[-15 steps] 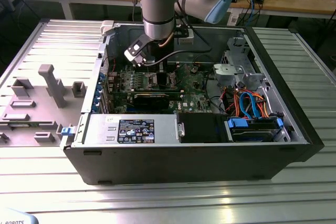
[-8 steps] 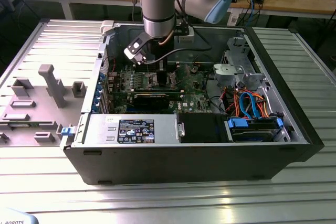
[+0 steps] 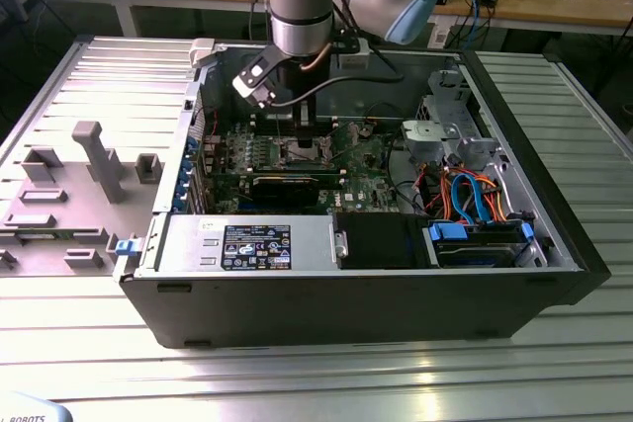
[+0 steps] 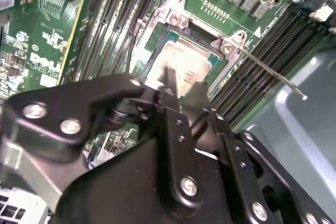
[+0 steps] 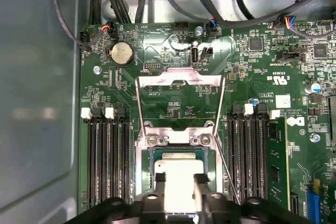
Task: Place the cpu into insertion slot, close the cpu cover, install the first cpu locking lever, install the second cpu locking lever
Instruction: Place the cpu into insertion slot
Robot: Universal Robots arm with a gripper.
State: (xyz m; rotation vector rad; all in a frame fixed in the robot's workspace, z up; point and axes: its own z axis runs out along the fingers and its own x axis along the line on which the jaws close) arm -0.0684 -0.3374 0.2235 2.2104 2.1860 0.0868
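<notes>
The gripper's point(image 4: 182, 85) point(image 5: 180, 178) black, bolted metal linkage looms closest in the second wrist view and hides much of the green circuit board point(image 4: 52, 51) behind it. Its two dark fingers point(image 4: 169, 80) point(image 5: 159, 179) are apart. In both wrist views the small flat square cpu point(image 4: 184, 61) point(image 5: 180, 169), with its dull silver-grey metal top, shows in the gap between them. The cpu lies in the insertion slot point(image 5: 202, 140), a small square dark socket with a silvery rim, and covers nearly all of it. The fingers hide two strips of the chip, and whether their tips touch it cannot be told. The cpu cover point(image 5: 178, 78), a thin silvery metal frame with a large square window, stands open beyond the slot, off the chip. A thin bare-metal locking lever point(image 4: 273, 77) point(image 5: 227, 174) sticks out free beside the slot.

In the middle of the exterior view, the grey and pale-blue robot arm point(image 3: 297, 7) reaches down into a black computer case point(image 3: 346, 303) that lies open on a ribbed metal surface point(image 3: 297, 373). The arm partly blocks the slot from sight. The case holds the green board point(image 3: 371, 160), a silver labelled box point(image 3: 247, 244) along its lower wall, and orange and blue cables point(image 3: 475, 195) toward the exterior view's right. A grey moulded fixture tray point(image 3: 69, 195) lies at the exterior view's left, cut off by the frame edge.
</notes>
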